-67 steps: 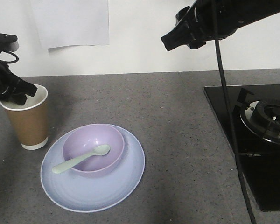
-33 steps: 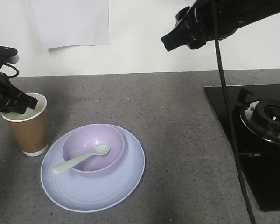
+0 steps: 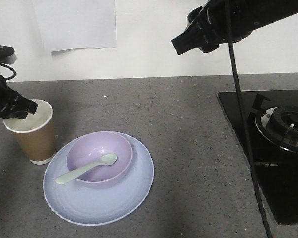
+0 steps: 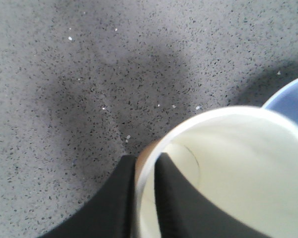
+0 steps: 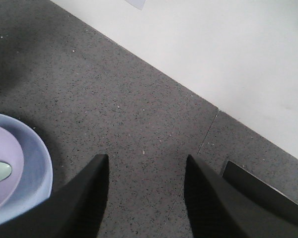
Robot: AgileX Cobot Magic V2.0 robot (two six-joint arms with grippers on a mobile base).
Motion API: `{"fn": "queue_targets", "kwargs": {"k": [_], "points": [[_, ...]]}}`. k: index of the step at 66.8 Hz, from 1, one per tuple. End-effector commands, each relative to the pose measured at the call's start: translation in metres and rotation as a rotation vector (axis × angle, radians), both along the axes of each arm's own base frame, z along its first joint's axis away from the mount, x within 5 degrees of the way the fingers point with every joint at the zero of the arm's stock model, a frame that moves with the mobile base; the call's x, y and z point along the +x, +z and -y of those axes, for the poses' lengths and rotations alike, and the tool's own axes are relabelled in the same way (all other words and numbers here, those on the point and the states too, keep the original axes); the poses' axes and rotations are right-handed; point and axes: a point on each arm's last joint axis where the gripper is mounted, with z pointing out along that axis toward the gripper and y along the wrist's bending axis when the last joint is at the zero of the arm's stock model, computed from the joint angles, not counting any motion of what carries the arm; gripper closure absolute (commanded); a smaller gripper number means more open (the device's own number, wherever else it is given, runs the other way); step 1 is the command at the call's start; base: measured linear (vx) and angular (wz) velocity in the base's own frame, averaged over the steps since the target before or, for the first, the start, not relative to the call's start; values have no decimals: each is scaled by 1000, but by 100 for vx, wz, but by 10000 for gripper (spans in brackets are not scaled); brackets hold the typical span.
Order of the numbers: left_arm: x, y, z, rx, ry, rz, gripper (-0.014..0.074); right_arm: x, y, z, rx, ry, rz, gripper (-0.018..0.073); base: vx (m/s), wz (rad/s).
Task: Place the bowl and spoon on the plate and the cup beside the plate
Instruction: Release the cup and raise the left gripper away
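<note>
Left gripper (image 4: 145,198) has the paper cup (image 3: 34,133) by its rim, one finger (image 4: 116,201) down the brown outside and the other inside against the white wall, the cup standing upright on the grey counter (image 3: 188,148) just beside the plate (image 3: 98,179). Down and away from those fingers, the purple bowl (image 3: 99,158) sits on the plate with the mint spoon (image 3: 85,169) lying across it, handle out over the rim. Right gripper (image 5: 145,198) hangs high with fingers spread on nothing, the plate edge off by its left finger and the gas hob (image 3: 283,148) on the other side.
</note>
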Motion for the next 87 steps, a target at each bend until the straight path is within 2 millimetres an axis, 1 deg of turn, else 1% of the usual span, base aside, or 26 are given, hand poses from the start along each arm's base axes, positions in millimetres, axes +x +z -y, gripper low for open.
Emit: {"fn": "queue_targets", "kwargs": {"k": [1, 7, 13, 28, 39, 40, 48, 56, 66, 73, 78, 81, 84, 87], "points": [[-6, 23, 3, -28, 6, 76, 396, -10, 25, 7, 46, 8, 112, 214, 0, 0], [-7, 23, 3, -28, 5, 72, 346, -10, 25, 7, 46, 8, 110, 214, 0, 0], [-8, 24, 3, -28, 4, 71, 320, -10, 24, 7, 45, 8, 108, 214, 0, 0], [-15, 35, 3, -24, 5, 113, 318, -11, 24, 5, 64, 22, 94, 214, 0, 0], [-23, 45, -1, 17, 3, 148, 318, -11, 24, 5, 64, 22, 98, 214, 0, 0], [-29, 55, -2, 37, 3, 179, 318, -12, 26, 6, 66, 22, 105, 214, 0, 0], [-38, 75, -4, 59, 5, 247, 323, -14, 30, 8, 75, 23, 131, 214, 0, 0], [-51, 107, -5, 40, 40, 363, 334, -20, 41, 13, 91, 14, 191, 214, 0, 0], [-70, 150, -5, -15, 100, 532, 337, -31, 61, 27, 128, -43, 311, 214, 0, 0], [-84, 170, -6, -48, 132, 658, 347, -39, 75, 39, 153, -110, 400, 214, 0, 0], [-93, 181, -6, -55, 138, 729, 390, -43, 83, 48, 146, -155, 459, 226, 0, 0], [-97, 185, -6, -57, 141, 763, 432, -46, 87, 53, 142, -181, 486, 253, 0, 0], [-99, 188, -7, -55, 142, 784, 479, -49, 90, 56, 144, -197, 509, 298, 0, 0], [-99, 190, -7, -49, 144, 802, 555, -51, 94, 59, 149, -212, 531, 363, 0, 0]]}}
